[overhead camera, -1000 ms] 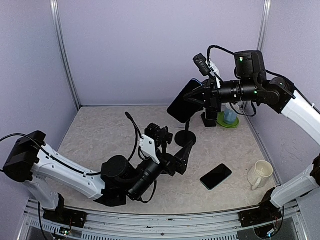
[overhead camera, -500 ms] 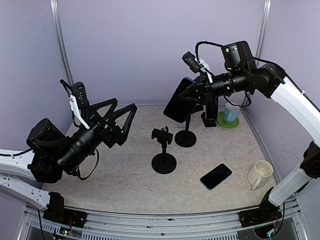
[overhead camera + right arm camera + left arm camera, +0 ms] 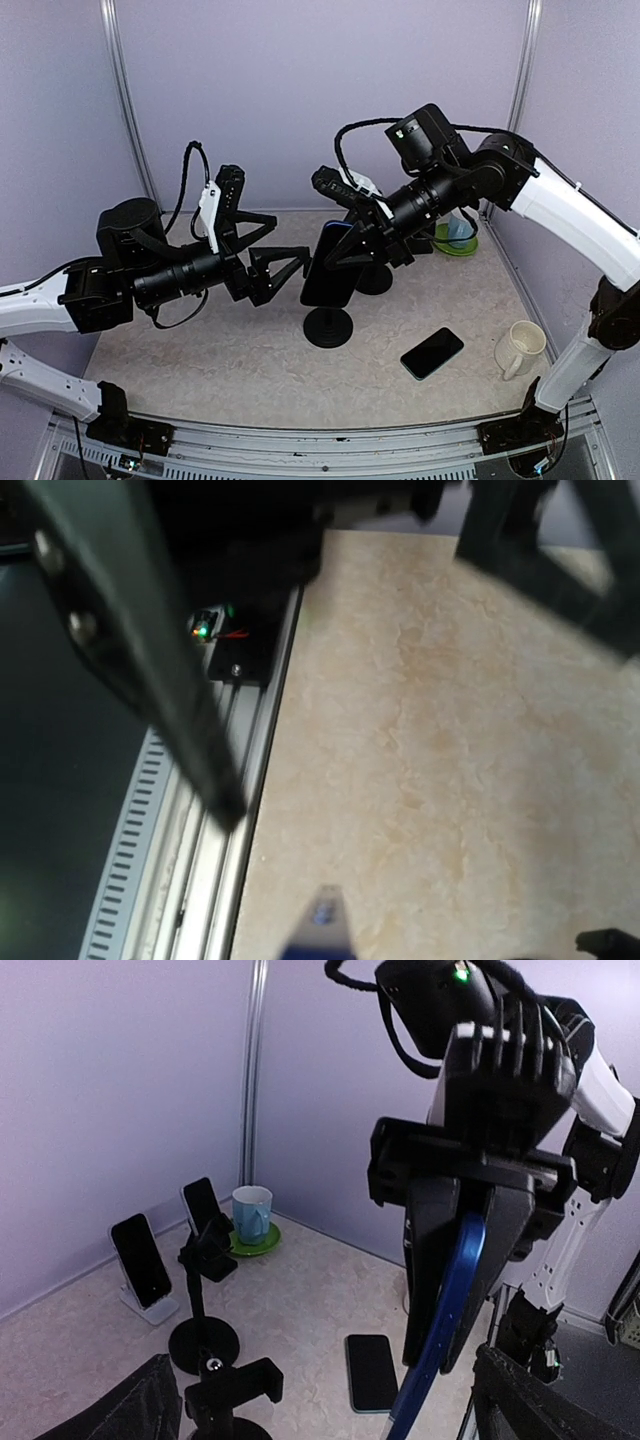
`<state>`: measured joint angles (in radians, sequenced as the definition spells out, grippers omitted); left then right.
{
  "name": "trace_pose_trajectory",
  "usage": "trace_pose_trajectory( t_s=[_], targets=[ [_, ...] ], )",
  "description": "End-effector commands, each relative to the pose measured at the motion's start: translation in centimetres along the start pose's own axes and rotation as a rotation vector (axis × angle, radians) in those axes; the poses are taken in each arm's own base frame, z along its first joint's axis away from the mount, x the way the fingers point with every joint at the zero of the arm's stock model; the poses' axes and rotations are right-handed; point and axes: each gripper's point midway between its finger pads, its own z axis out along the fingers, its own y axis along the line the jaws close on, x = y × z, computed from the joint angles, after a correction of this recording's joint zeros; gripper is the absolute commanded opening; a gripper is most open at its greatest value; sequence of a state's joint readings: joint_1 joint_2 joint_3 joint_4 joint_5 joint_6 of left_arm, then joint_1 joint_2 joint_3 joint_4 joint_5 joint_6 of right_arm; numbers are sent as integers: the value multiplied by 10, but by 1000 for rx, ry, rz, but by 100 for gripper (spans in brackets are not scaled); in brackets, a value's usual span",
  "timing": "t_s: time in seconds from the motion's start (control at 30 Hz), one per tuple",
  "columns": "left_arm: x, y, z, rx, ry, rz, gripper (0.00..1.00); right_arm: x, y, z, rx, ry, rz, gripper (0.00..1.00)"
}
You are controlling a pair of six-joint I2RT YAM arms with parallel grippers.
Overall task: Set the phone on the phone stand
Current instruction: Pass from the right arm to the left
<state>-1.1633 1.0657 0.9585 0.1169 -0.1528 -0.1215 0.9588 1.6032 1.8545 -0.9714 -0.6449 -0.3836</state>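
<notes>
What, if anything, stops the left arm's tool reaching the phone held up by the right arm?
Probably nothing, so yes: the open left tool faces the phone, gripped by the right tool above the stand, with only air between.

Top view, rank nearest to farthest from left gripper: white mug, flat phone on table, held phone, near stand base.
1. held phone, just right of the left gripper
2. stand base, below it, centre
3. flat phone, front right
4. white mug, far right
</notes>
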Motion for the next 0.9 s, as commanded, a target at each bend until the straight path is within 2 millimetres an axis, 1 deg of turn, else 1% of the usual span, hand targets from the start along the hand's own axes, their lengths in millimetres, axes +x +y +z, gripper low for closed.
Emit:
trace_pose_trajectory(
  t_s=[0.0,0.07,0.13,0.2,0.3,0.4,0.5,0.57,0.63,0.67,0.73,0.8,0.87],
  targets=[
    [9,-20,-6,141,62,-7,99,-31,17,-25,-20,-118,-117,0],
    [10,-30,-11,208,59,-14,99,-31,14,-25,-9,-116,-120,0],
    [12,-36,-12,244,67,-28,99,-30,13,-23,-15,-105,-120,0],
    [21,-38,-8,251,98,-38,99,-30,14,-20,-28,-105,-126,0],
    [41,-41,2,262,163,-52,99,-33,18,-22,-50,-128,-145,0],
    [56,-45,9,282,204,-67,99,-41,22,-27,-60,-162,-163,0],
    [64,-46,13,282,211,-84,96,-51,26,-36,-72,-194,-179,0],
    [66,-47,14,291,210,-84,90,-53,30,-39,-87,-212,-180,0],
    [64,-49,15,302,201,-79,79,-51,29,-35,-97,-215,-160,0],
    [62,-51,14,311,192,-75,70,-47,27,-32,-98,-208,-144,0],
    [60,-54,13,331,183,-60,56,-38,23,-22,-98,-191,-116,0],
    [64,-58,12,360,193,-43,44,-33,17,-16,-86,-183,-97,0],
    [67,-64,11,401,208,-31,29,-31,15,-12,-85,-186,-79,0]
  ],
)
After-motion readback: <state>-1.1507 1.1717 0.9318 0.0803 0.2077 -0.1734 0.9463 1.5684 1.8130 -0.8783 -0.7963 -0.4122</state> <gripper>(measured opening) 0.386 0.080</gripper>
